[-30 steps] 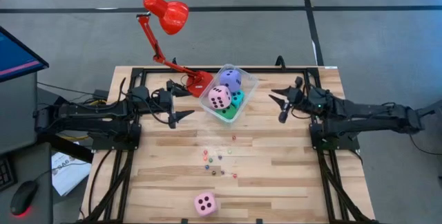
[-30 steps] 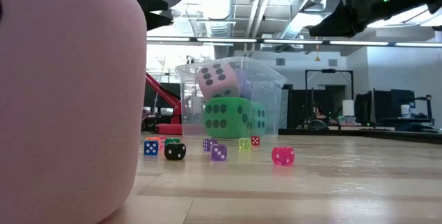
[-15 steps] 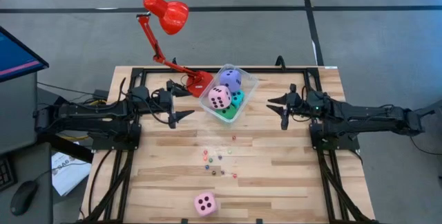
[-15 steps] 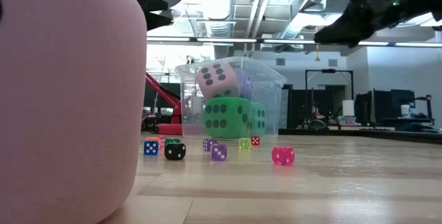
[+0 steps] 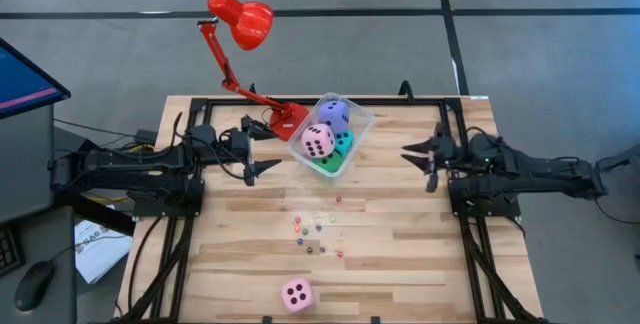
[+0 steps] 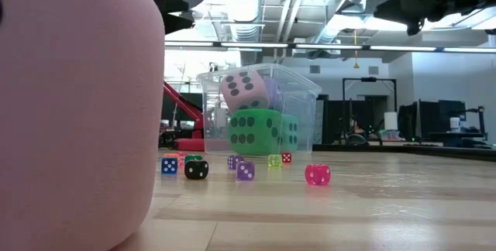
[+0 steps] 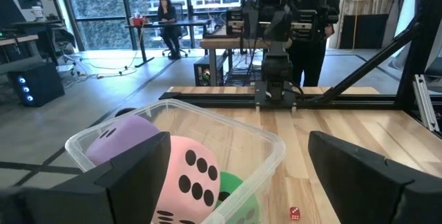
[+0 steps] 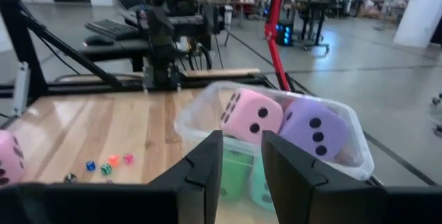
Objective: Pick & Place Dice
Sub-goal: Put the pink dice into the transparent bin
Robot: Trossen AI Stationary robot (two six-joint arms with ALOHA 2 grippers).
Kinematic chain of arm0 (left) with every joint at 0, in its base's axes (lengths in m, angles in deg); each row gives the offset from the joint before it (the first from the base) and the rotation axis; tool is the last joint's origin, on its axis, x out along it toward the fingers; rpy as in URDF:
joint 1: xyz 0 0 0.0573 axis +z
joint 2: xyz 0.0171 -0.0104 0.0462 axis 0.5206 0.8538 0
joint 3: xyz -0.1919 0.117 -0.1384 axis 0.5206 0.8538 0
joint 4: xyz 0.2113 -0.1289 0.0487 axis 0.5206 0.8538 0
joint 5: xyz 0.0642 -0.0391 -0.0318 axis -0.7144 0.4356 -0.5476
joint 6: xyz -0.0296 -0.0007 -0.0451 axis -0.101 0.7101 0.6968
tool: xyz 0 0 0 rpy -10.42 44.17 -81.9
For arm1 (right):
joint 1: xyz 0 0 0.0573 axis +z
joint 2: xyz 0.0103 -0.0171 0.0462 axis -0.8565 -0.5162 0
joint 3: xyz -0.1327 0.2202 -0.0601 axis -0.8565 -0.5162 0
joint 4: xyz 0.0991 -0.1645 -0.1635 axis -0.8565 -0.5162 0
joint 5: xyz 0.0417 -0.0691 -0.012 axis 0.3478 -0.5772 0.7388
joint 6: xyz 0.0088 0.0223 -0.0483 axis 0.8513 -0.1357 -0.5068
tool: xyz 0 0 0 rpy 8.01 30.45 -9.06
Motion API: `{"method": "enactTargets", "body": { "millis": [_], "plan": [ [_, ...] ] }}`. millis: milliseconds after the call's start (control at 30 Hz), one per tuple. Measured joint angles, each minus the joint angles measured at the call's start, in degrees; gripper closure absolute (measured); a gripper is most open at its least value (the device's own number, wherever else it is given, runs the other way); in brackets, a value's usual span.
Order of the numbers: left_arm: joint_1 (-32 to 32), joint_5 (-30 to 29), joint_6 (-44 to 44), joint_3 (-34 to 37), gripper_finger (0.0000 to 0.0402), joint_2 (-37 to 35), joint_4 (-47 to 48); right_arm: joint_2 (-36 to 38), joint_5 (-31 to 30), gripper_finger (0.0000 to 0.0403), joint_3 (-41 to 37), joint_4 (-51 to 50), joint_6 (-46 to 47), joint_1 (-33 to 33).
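A clear tub [image 5: 352, 116] at the table's far middle holds a pink die [image 5: 318, 141], a purple-blue die [image 5: 336, 116], a green die [image 5: 325, 162] and a cyan die [image 5: 343, 145]. Another pink die [image 5: 297, 294] rests on the table near the front edge and fills the left of the low view [image 6: 77, 111]. Several tiny coloured dice [image 5: 315, 234] lie scattered on the table's middle. My left gripper [image 5: 275, 148] hangs open just left of the tub. My right gripper [image 5: 420, 164] hangs open to the tub's right, well apart from it. Neither holds anything.
A red desk lamp [image 5: 245, 24] stands with its base [image 5: 287, 119] against the tub's far left corner. Black frame rails [image 5: 190, 244] run along the table's left and right sides. Bare wood lies between the tiny dice and the right rail.
My right gripper has drawn back toward the table's right edge, away from the tub, staying open. The dice and the tub have not moved.
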Motion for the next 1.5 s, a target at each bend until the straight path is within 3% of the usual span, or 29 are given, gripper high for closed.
{"method": "enactTargets", "body": {
  "millis": [1033, 1500],
  "plan": [
    [0.0, 0.0, 0.0, 0.0, 0.0069, 0.0, 0.0, 10.4, 0.0, 0.0305, 0.0, -2.7, 0.1, 1.4],
    [0.0, 0.0, 0.0, 0.0, 0.0069, 0.0, 0.0, 10.4, 0.0, 0.0305, 0.0, -4.3, 0.2, 1.4]
  ]
}}
